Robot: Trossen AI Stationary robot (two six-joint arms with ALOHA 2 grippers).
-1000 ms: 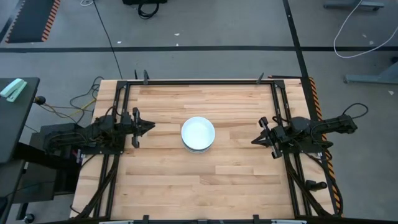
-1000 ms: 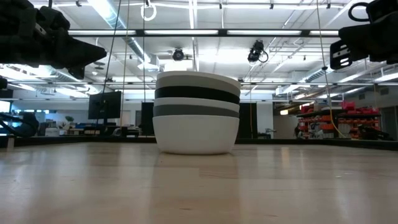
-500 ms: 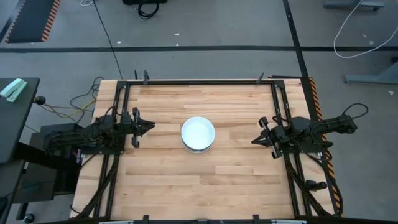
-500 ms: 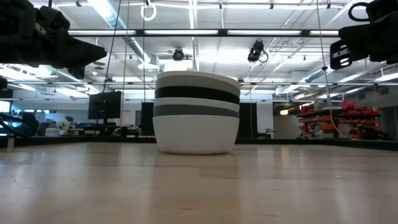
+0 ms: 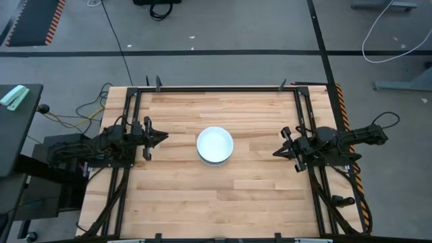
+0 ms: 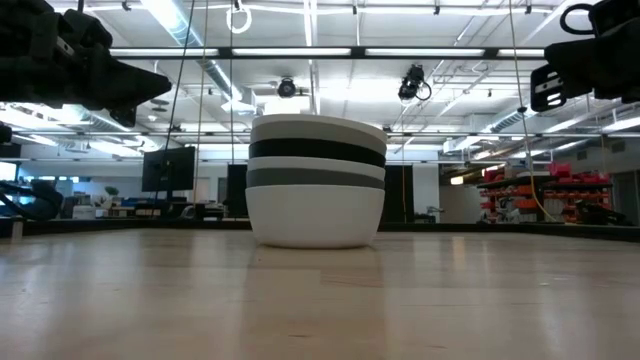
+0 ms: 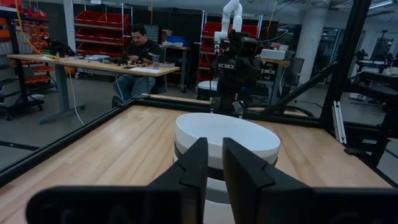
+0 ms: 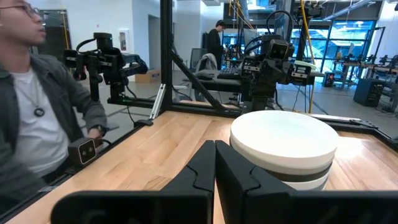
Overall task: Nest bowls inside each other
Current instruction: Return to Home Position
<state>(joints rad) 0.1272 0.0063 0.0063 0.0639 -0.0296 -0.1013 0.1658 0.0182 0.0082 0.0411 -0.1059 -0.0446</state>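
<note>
The bowls (image 5: 215, 145) stand nested in one stack at the middle of the table, the lowest bowl's base on the wood. From the side the stack (image 6: 316, 180) shows a white bowl at the bottom, grey and black bands above it and a pale bowl on top. My left gripper (image 5: 164, 138) hovers level at the table's left edge, pointing at the stack (image 7: 227, 134), with a narrow empty gap between its fingers (image 7: 215, 144). At the right edge my right gripper (image 5: 275, 153) also hovers level, its fingers together (image 8: 214, 146), facing the stack (image 8: 283, 146).
A black metal frame (image 5: 216, 88) runs around the wooden table. A person (image 8: 31, 106) sits close beside the table's edge in the right wrist view. Bare wood lies all around the stack.
</note>
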